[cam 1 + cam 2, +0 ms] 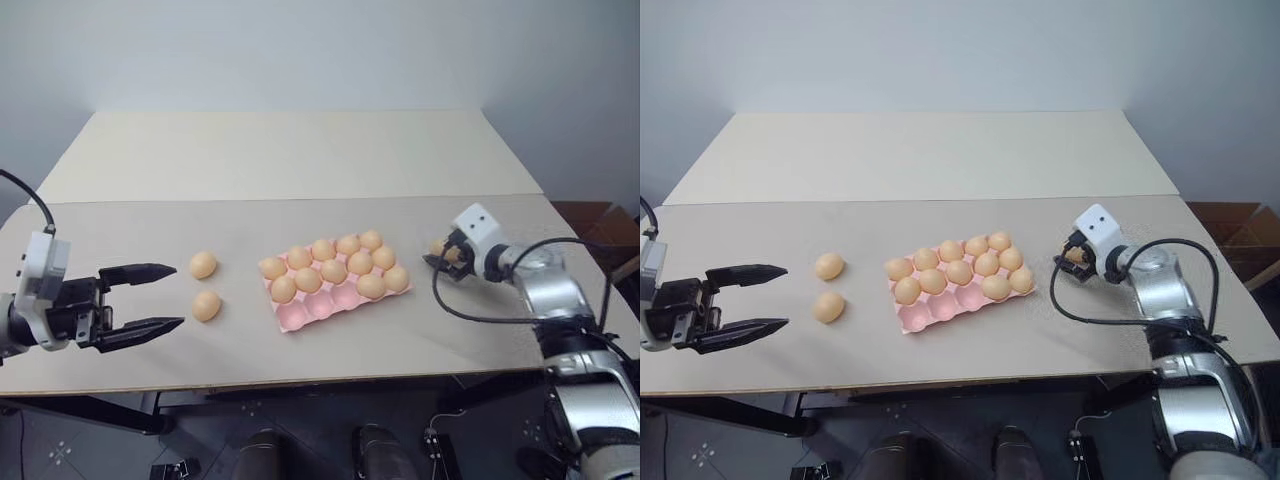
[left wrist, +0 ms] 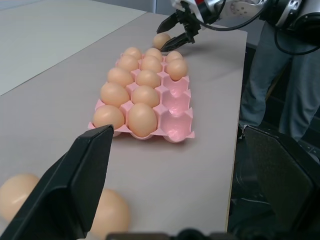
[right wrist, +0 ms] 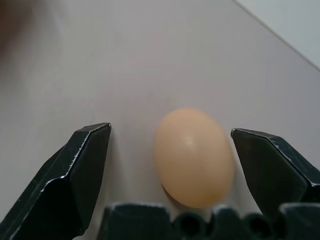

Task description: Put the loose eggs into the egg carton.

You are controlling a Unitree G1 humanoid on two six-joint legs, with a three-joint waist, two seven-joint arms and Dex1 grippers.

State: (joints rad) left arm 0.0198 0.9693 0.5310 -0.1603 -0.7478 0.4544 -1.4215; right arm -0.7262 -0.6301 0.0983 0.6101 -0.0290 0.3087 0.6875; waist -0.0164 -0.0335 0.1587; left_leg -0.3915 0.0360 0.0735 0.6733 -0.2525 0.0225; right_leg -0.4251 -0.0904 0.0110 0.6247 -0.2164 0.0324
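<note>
The fingers of the left gripper [image 1: 148, 298] are spread wide with nothing between them, and they are held over the table [image 1: 300, 160], well to the left of the egg carton [image 1: 336, 281]. Two loose eggs are seen on the table between this gripper and the carton: one egg [image 1: 203, 265] farther from the robot and a second egg [image 1: 207, 306] nearer to it, both just off the fingertips and apart from the carton.

The pink carton is laid flat near the middle of the table, turned slightly askew. Twelve eggs are counted in its cups; the back and middle rows are filled, two eggs are seated at the right end of the front row, and the remaining three front cups [image 1: 321, 305] are seen bare.

To the right of the carton, the right gripper [image 3: 172, 165] is lowered to the table with its fingers spread on either side of a third loose egg [image 3: 194, 156]. The egg is seen resting on the table between the fingers, with a gap left on each side, so it is not pinched.
</note>
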